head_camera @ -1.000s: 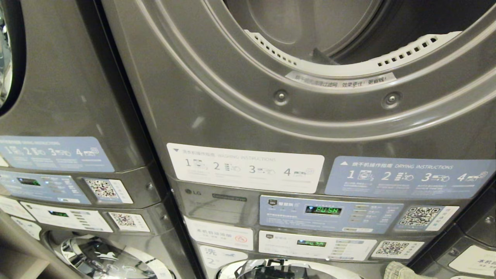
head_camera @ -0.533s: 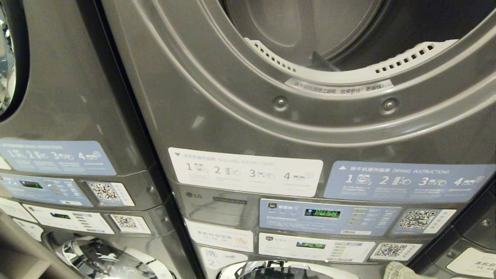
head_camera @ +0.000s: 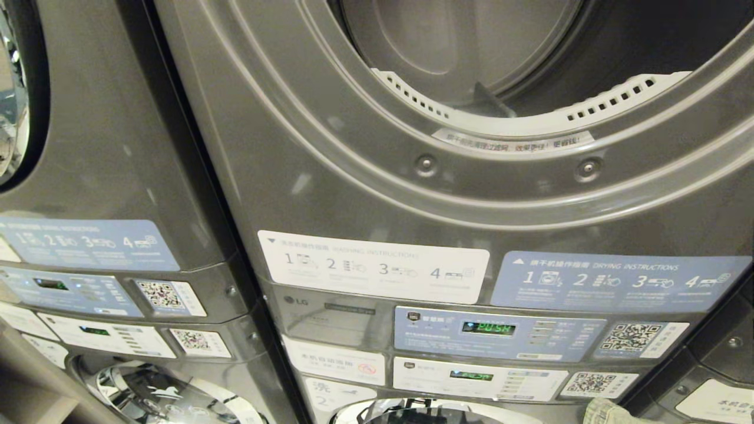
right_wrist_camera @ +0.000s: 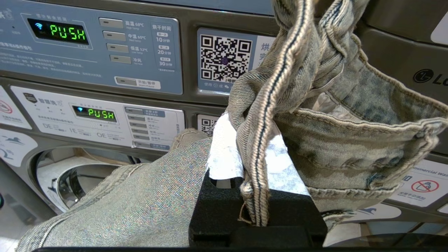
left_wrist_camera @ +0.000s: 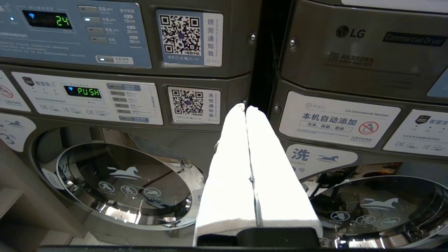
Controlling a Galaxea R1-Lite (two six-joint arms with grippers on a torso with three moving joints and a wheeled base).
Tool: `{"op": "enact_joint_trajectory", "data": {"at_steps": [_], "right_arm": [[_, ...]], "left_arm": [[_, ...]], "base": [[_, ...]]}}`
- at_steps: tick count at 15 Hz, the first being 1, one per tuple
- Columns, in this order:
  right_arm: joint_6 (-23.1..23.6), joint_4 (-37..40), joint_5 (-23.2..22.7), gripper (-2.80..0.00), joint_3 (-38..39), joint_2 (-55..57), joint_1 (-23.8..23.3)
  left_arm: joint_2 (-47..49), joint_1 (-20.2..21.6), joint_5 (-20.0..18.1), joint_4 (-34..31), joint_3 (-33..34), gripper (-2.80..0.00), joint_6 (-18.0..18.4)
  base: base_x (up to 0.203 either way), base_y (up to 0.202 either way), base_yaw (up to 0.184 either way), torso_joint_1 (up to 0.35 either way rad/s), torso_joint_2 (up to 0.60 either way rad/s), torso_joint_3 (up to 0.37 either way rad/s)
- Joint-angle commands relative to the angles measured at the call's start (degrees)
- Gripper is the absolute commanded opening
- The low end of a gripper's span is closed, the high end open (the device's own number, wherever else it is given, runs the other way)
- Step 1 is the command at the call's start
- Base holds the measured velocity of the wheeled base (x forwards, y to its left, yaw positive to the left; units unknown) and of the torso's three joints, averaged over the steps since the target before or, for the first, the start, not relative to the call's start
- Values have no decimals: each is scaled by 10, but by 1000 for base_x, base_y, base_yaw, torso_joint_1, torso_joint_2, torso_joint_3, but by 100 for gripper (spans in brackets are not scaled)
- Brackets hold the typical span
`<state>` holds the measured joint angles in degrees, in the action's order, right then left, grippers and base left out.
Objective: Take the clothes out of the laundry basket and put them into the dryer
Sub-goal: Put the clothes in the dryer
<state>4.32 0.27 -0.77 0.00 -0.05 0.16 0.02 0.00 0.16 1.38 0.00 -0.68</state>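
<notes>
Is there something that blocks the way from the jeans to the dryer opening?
Nothing visible does. The right gripper holds the jeans low by the control panels, and the dryer opening above stands open, with no door across it.

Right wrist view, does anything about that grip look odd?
Yes. The jeans hang from the right gripper by a twisted seam strip pinched between its fingers, with the rest bunched loosely around them.

Stacked grey LG laundry machines [head_camera: 118, 147] side by side, sticker-covered control panels [head_camera: 76, 291], chrome-ringed washer doors [left_wrist_camera: 124, 183] below.
</notes>
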Motion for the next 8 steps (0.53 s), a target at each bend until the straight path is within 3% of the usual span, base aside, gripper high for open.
{"op": "enact_joint_trajectory", "data": {"at_steps": [1, 8], "right_arm": [[1, 0, 0, -280, 0, 0, 0], [0, 0, 0, -280, 0, 0, 0]], "left_arm": [[-1, 0, 0, 0, 0, -280, 0], [-1, 0, 0, 0, 0, -280, 0]], "base": [[0, 0, 0, 67, -145, -63], [0, 0, 0, 61, -125, -61]]}}
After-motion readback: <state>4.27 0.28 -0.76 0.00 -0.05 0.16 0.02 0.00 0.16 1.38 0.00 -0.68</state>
